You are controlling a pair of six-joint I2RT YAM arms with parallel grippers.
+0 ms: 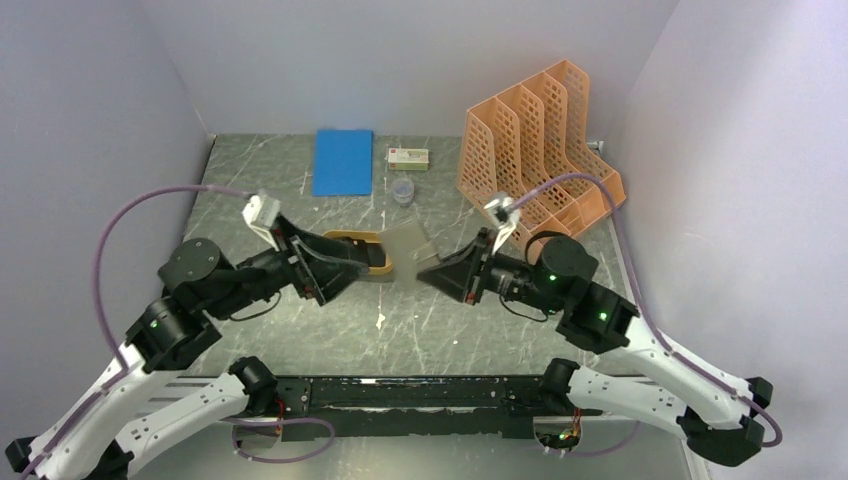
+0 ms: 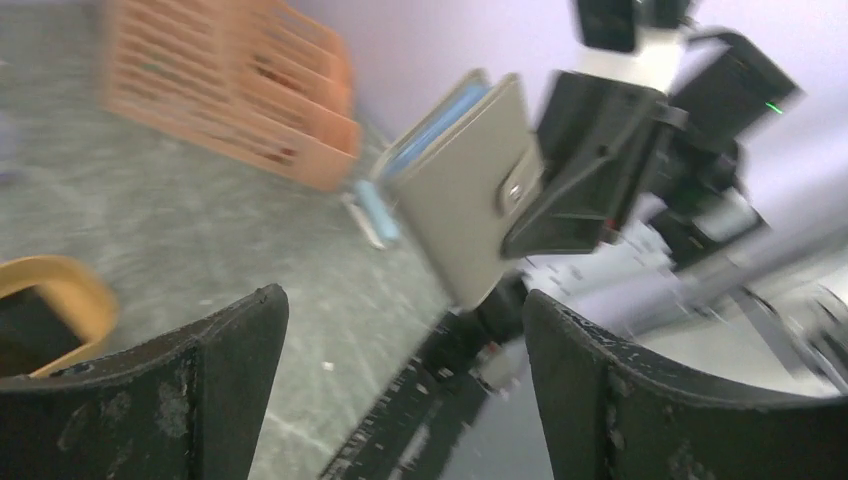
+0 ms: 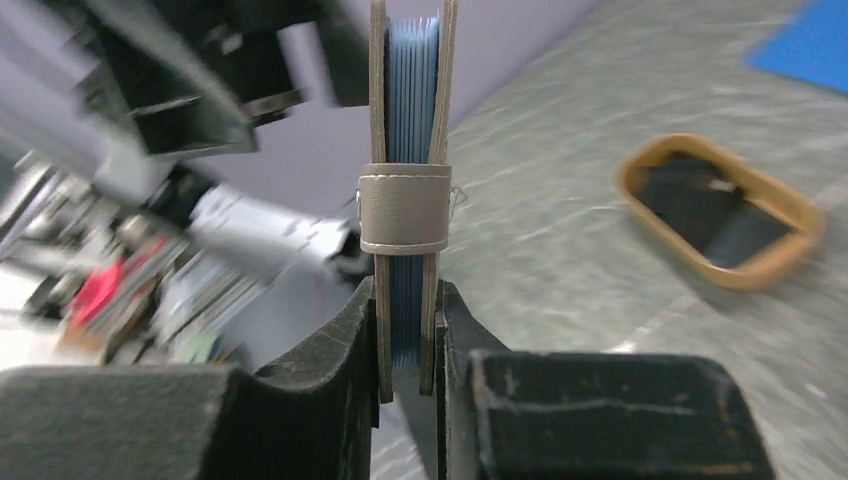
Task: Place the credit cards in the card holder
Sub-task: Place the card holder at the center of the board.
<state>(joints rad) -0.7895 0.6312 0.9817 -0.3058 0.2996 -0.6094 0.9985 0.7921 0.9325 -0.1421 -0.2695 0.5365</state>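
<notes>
Right jaws: closed on the lower edge of the card holder (image 3: 404,208), one finger pressed against each cover.
Card holder: grey-brown, seen edge-on and upright from the right wrist, with blue leaves between its covers and a stitched strap wrapped across the edge. From above it hangs tilted over the bench (image 1: 330,330), between the two arms.
Left jaws: spread wide and gripping nothing, facing the card holder's broad side, with a gap between them and it.
Credit cards (image 3: 700,205): dark, lying inside the orange oval tray (image 1: 352,238); the blur hides how many.
Orange oval tray: on the bench beside the left jaws, partly hidden by that arm.
Bench: grey, marbled.
Far side: blue notebook (image 1: 342,162), small box (image 1: 408,156) and small cup (image 1: 402,190) near one another; orange file rack (image 1: 530,140) at the right rear.
</notes>
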